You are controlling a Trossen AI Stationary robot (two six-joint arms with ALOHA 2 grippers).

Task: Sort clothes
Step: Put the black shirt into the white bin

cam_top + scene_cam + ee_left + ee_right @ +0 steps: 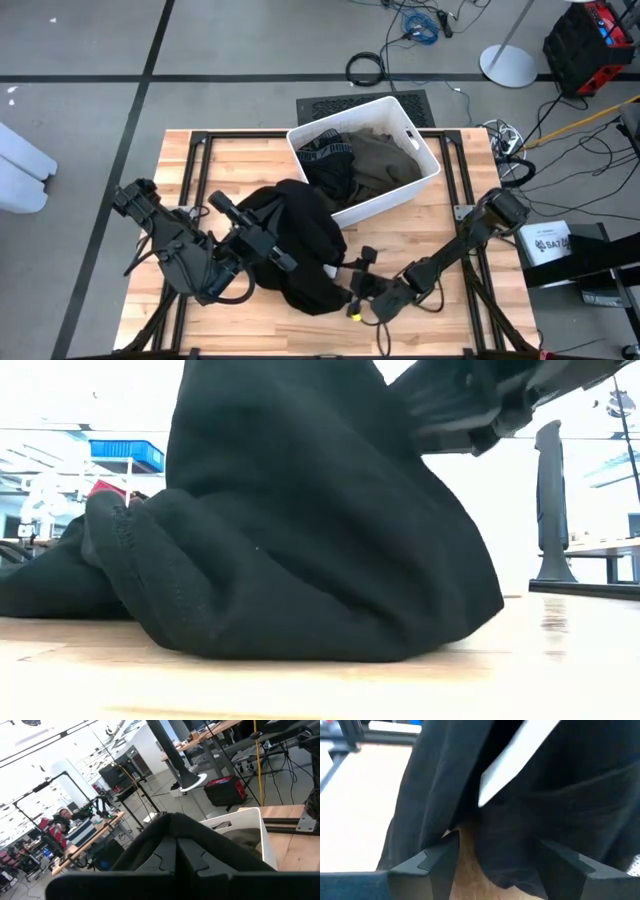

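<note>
Bare table (420, 235) lies open between the white bin (425, 160) and the right arm; the front edge is close behind both arms. Left end effector (262, 243) is clamped shut on the black garment (305, 245), lifting it beside the bin. Right end effector (495, 857) stands partly open at the garment's lower edge, gripping nothing. The high view shows olive and dark clothes (370, 160) inside the bin.

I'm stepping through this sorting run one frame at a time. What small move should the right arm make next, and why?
Probably ease the right gripper forward and close it on the black garment's hem: it is open right at the fabric, while the left gripper, shut on the garment, holds it raised beside the white bin.
</note>
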